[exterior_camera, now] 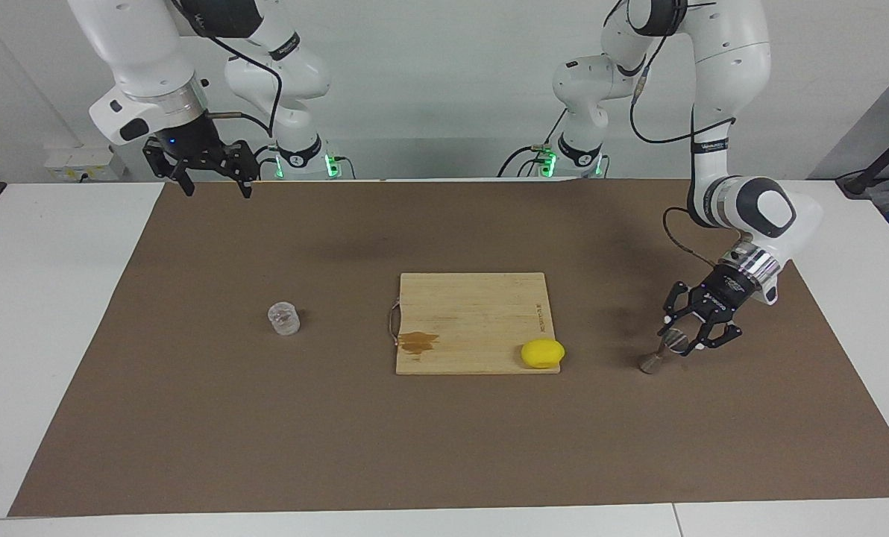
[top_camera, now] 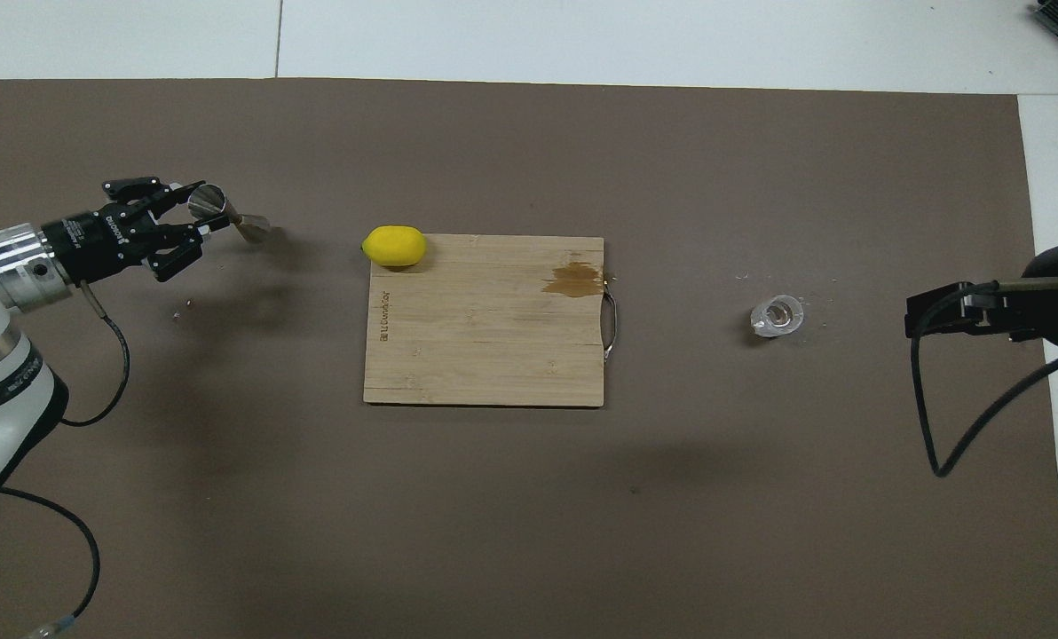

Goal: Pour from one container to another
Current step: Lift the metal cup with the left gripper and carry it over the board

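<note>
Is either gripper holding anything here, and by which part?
The left gripper grips the jigger around its upper cone; the right gripper holds nothing.

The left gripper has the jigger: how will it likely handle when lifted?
The jigger, smooth metal, may slip or pivot in the left gripper, which grips it near the upper cone. It looks tilted, so it may swing. Its narrow waist and small foot suggest it tips easily when set down.
</note>
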Controlling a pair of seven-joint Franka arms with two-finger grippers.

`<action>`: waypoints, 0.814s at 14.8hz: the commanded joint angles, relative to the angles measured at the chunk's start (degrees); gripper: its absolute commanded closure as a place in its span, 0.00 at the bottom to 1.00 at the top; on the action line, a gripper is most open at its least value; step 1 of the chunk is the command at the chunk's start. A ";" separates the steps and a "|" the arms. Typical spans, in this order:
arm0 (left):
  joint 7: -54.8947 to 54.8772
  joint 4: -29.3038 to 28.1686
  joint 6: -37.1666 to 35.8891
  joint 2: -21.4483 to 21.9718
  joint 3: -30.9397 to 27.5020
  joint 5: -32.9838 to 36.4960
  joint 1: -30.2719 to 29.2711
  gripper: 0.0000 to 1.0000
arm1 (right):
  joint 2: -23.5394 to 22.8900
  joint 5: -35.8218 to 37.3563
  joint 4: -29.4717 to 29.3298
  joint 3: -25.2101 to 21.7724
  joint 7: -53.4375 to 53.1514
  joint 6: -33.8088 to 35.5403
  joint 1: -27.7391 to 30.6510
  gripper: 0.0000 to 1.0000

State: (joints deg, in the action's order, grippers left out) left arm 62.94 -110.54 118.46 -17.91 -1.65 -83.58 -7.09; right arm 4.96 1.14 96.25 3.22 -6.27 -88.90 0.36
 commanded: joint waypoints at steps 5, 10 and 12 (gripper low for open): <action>7.80 2.53 1.33 5.52 11.13 -0.97 3.91 1.00 | 1.28 -0.87 1.40 0.20 0.12 -0.57 0.60 0.00; 7.64 2.26 15.90 5.00 11.32 -7.28 18.22 1.00 | 1.28 -0.87 1.31 0.20 0.56 0.04 0.60 0.00; 7.63 1.91 22.66 4.47 11.32 -9.14 23.23 1.00 | 1.28 -0.87 1.31 0.20 0.47 0.22 0.60 0.00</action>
State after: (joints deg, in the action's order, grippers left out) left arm 70.53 -107.76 135.87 -13.51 10.63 -90.19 11.78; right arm 4.96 1.14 96.28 3.22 -6.27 -88.90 0.36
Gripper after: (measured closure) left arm 0.498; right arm 0.000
